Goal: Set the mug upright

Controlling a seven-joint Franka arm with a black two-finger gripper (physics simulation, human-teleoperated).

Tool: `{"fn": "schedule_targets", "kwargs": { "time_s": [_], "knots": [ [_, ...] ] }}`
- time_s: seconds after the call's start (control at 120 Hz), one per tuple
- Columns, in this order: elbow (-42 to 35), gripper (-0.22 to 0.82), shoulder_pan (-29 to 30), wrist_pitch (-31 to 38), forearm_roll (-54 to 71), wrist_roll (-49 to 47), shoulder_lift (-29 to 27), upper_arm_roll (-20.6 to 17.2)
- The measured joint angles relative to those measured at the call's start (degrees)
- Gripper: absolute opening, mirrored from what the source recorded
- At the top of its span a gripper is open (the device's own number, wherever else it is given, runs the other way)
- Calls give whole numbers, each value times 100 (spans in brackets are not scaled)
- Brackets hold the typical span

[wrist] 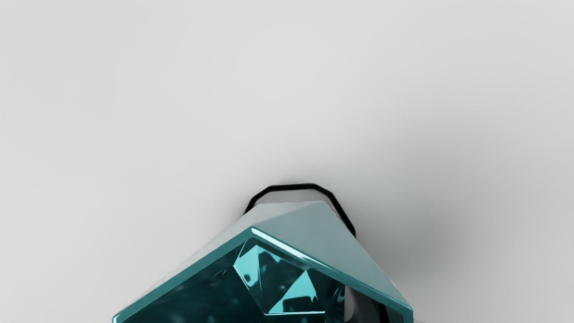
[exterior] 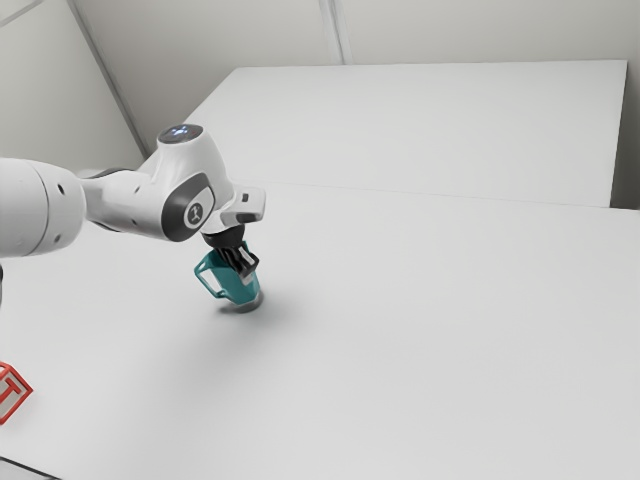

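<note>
I judge the task nearly done: the mug [exterior: 235, 284] looks close to upright, base down on the counter [exterior: 450, 350], well in from its far edge; settling it flat and releasing probably remain. My claw [exterior: 243, 267] reaches into its mouth, but I can't tell whether it's clenched or released.

On the table [exterior: 420, 350] with the mug [exterior: 238, 288], a block [exterior: 11, 393] sits toward the exterior view's left, nearer the camera than the mug.
</note>
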Motion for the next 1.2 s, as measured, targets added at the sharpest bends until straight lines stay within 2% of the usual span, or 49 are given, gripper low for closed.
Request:
{"fn": "schedule_targets", "kwargs": {
  "time_s": [0.133, 0.392, 0.667, 0.9, 1.125, 1.2],
  "knots": [
    [0, -12, 1, 37, -31, -3, 0, -1],
    [0, 8, 2, 97, -83, 10, 15, -2],
    [0, 22, 2, 112, -123, 20, 7, -2],
    [75, 28, 0, 109, -128, 24, -107, -5],
    [120, 30, -11, 8, -131, 20, -483, -10],
    [345, 31, -12, -180, -113, 16, -590, -17]
  ]
}}
